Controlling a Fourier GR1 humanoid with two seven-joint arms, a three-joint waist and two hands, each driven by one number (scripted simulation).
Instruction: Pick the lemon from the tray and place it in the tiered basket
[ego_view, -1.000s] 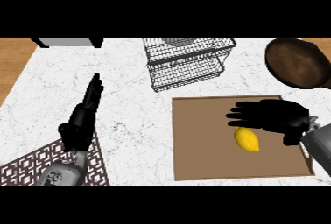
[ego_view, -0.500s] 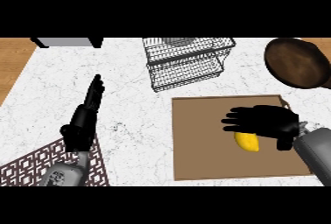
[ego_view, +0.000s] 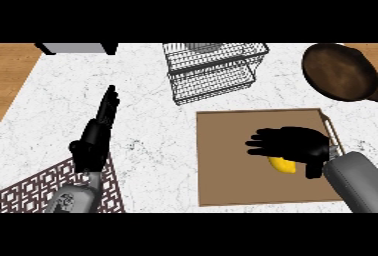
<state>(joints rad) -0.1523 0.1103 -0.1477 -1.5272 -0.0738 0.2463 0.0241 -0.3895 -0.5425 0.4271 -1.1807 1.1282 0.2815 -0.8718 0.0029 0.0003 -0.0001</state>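
Note:
A yellow lemon (ego_view: 283, 165) lies on the brown tray (ego_view: 229, 175) at the right of the counter. My right hand (ego_view: 291, 143) is spread directly over it, fingers pointing left and thumb down at the lemon's right, hiding most of the fruit; only its lower part shows. Whether the fingers touch the lemon I cannot tell. The black wire tiered basket (ego_view: 214, 72) stands at the back of the counter, beyond the tray. My left hand (ego_view: 97, 131) rests at the left, open with fingers straight and pointing away, holding nothing.
A dark brown round pan (ego_view: 341, 71) sits at the back right, near the tray's far corner. A patterned mat (ego_view: 37, 192) lies under my left forearm at the front left. A grey appliance (ego_view: 74, 48) is at the back left edge.
My right hand has moved down and slightly left over the lemon, now covering more of it. The left hand and the lemon have not moved.

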